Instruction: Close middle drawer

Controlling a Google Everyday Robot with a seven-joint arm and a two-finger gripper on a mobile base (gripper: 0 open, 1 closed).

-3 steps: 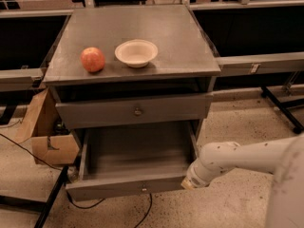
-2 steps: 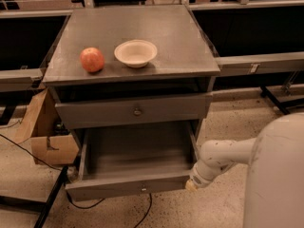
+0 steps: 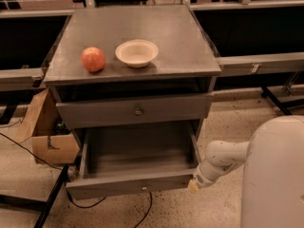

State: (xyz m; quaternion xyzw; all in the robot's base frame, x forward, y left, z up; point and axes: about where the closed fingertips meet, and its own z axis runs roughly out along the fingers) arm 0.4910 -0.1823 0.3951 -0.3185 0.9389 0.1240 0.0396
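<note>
The middle drawer (image 3: 128,184) is pulled far out of the cabinet, towards 6 o'clock in the view, and its inside is seen to be bare. Its front panel hangs well forward of the top drawer (image 3: 109,112), which is shut. The gripper (image 3: 192,185) is found at about 4 o'clock in the view, low down and right at the right end of the middle drawer's front panel, where it seems to touch the panel. Whether the gripper is open or closed cannot be told, because only its pale tip is shown behind the arm (image 3: 221,158).

Compared with one second ago, the drawer is not seen to have moved: its front corner lies at the same place on the floor. What has changed is the arm. It was stretched long from 3 o'clock before; now it is folded shorter, and the big white robot body (image 3: 275,175) has come into the view at 4 to 5 o'clock. The gripper has been kept at the same end of the panel, only a little lower.

From this it is judged that contact has been prepared but the push has not yet been made, so the task is hardly begun. A push towards 12 o'clock is needed next. Because the contact is at one end and not at the middle knob, the drawer could be turned a little and jam in its rails.

On the worktop (image 3: 180,37) an apple (image 3: 93,59) and a bowl (image 3: 137,52) are placed near each other, at about 11 o'clock, and they are not concerned by the task.
</note>
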